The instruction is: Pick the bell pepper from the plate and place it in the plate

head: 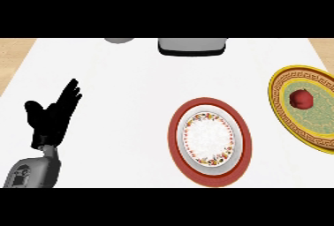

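Note:
A red bell pepper (pixel 301 99) lies on a yellow-rimmed plate with a green centre (pixel 286 115) at the right edge of the view. Left of it, in the middle of the counter, stands a red-rimmed plate with a white, flower-patterned centre (pixel 178 141), with nothing on it. My left hand (pixel 51 118) rests open at the left side, fingers straight and pointing up and away, well apart from both plates. My right hand does not show.
A grey appliance with a dark base (pixel 191 46) stands at the far edge of the white counter, with a grey round object (pixel 119 39) to its left. Wooden floor shows at the far left and right corners.

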